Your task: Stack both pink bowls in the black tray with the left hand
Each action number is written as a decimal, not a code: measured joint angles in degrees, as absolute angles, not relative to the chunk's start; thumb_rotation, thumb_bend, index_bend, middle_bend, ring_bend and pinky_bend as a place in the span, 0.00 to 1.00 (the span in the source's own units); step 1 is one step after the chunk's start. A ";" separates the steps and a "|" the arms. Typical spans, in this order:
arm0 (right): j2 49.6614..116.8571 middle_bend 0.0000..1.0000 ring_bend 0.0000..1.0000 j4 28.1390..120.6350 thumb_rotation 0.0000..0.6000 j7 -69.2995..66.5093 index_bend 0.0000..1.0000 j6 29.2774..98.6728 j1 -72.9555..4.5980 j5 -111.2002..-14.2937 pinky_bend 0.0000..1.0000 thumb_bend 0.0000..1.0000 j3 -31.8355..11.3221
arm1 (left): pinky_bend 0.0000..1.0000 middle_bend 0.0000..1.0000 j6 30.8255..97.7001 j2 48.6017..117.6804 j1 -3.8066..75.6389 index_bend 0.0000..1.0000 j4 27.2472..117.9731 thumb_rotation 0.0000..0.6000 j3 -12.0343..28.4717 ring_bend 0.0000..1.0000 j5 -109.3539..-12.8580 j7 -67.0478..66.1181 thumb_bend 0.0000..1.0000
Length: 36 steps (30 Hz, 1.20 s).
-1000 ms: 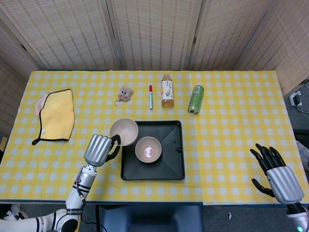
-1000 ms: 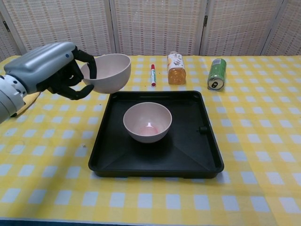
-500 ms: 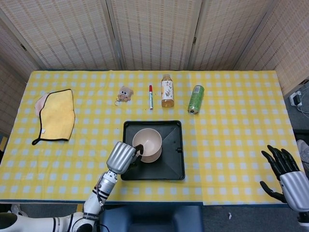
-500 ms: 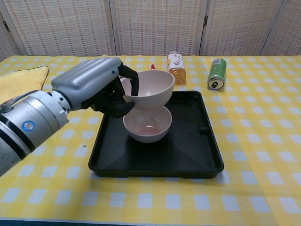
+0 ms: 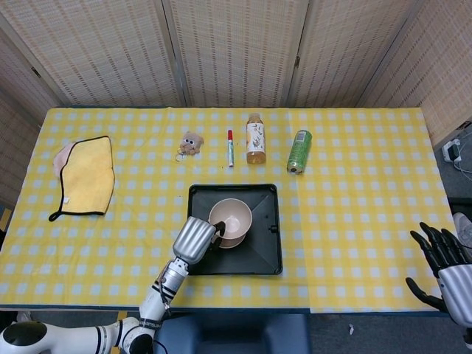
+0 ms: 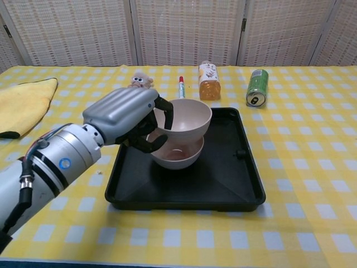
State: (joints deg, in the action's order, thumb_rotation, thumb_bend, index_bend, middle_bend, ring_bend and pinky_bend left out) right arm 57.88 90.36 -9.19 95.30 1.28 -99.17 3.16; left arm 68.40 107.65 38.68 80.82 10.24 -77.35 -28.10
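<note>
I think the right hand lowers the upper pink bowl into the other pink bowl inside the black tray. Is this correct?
Not quite: it is the left hand that holds the upper pink bowl over the other pink bowl in the black tray, as the chest view shows. The right hand is open, far from the tray.

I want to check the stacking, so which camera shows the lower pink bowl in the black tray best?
The chest view: its side angle shows the lower pink bowl beneath the upper pink bowl held by the left robot hand. The head view looks straight down, so the upper bowl hides nearly all of it except a sliver of rim.
</note>
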 measured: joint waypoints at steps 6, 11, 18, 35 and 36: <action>57.82 0.00 0.00 90.54 1.00 -9.02 0.00 94.82 1.17 -99.24 0.00 0.32 3.16 | 1.00 1.00 69.65 107.68 37.98 0.62 79.22 1.00 8.70 1.00 -79.39 -26.89 0.49; 57.78 0.00 0.00 90.59 1.00 -8.73 0.00 95.30 1.55 -99.73 0.00 0.32 3.40 | 1.00 1.00 70.13 107.82 37.34 0.62 77.95 1.00 7.34 1.00 -80.76 -25.63 0.49; 57.50 0.00 0.00 90.50 1.00 -8.94 0.00 95.35 1.90 -99.70 0.00 0.32 3.59 | 1.00 1.00 70.88 108.85 36.73 0.63 75.88 1.00 6.40 1.00 -82.19 -24.51 0.49; 57.57 0.00 0.00 89.97 1.00 -9.48 0.00 96.45 2.59 -99.65 0.00 0.32 3.24 | 1.00 1.00 68.71 111.00 36.81 0.49 72.33 1.00 6.62 1.00 -82.16 -22.36 0.45; 57.55 0.00 0.00 90.00 1.00 -9.50 0.00 96.35 2.57 -99.59 0.00 0.32 3.22 | 1.00 1.00 68.63 110.96 36.78 0.46 72.53 1.00 6.68 1.00 -82.09 -22.26 0.44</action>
State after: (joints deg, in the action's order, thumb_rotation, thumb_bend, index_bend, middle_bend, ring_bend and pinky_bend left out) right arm 57.55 90.00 -9.50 96.35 2.57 -99.59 3.22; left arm 68.63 110.96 36.78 72.53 6.68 -82.09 -22.26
